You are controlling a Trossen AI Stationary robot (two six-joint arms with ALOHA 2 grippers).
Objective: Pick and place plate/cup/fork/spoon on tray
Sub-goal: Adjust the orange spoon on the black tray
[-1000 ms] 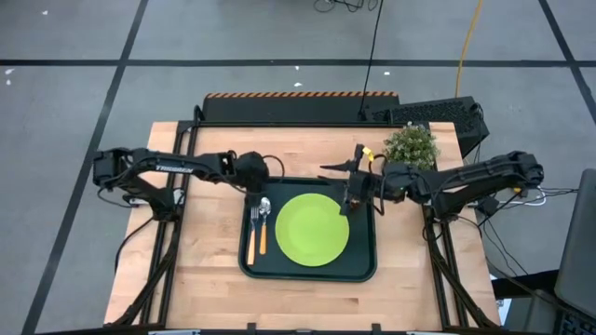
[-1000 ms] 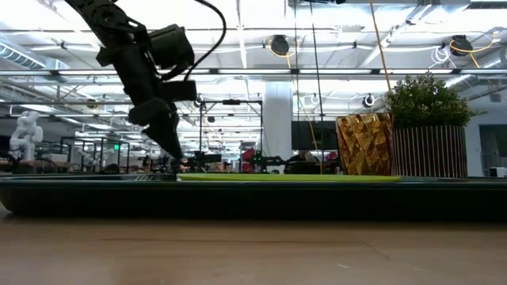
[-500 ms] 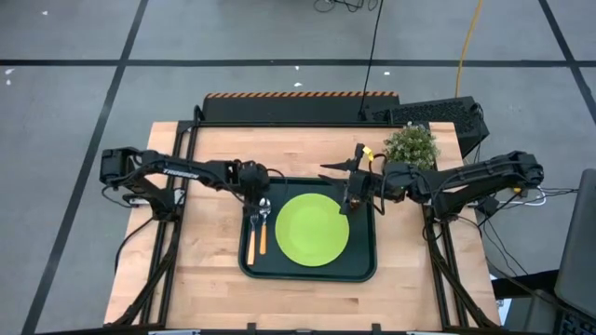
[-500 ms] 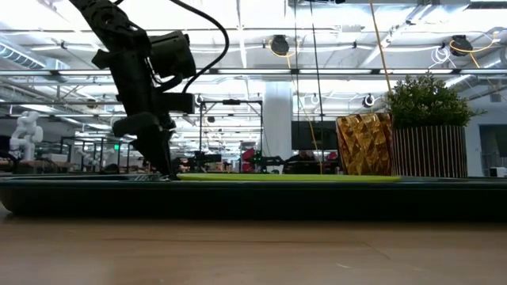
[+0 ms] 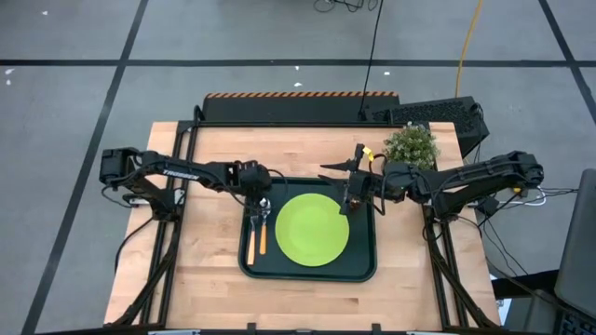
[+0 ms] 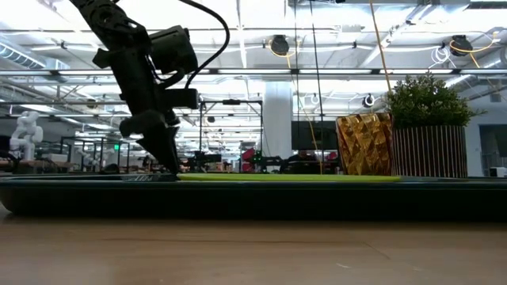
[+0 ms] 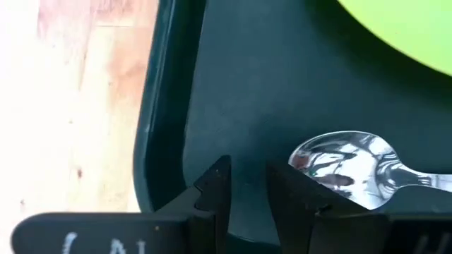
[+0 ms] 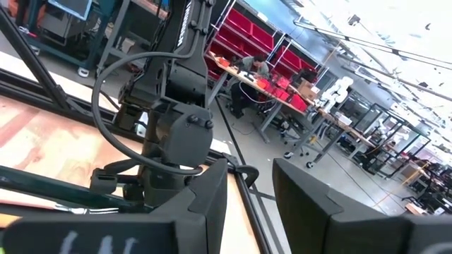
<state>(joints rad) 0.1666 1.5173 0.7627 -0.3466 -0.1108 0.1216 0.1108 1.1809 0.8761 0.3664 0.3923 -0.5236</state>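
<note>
High view: "TROSSEN" on left arm (image 5: 177, 171); left gripper (image 5: 256, 193) above spoon (image 5: 264, 224).

The right gripper (image 8: 248, 204), its fingers parted, faces the left arm (image 8: 173, 127).

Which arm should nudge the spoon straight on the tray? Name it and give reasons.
Left. The left gripper hangs right beside the spoon at the left end of the tray; the right gripper sits at the opposite corner, with the plate between.

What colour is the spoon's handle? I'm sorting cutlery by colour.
Orange, on the spoon; clearest in the high view.
</note>
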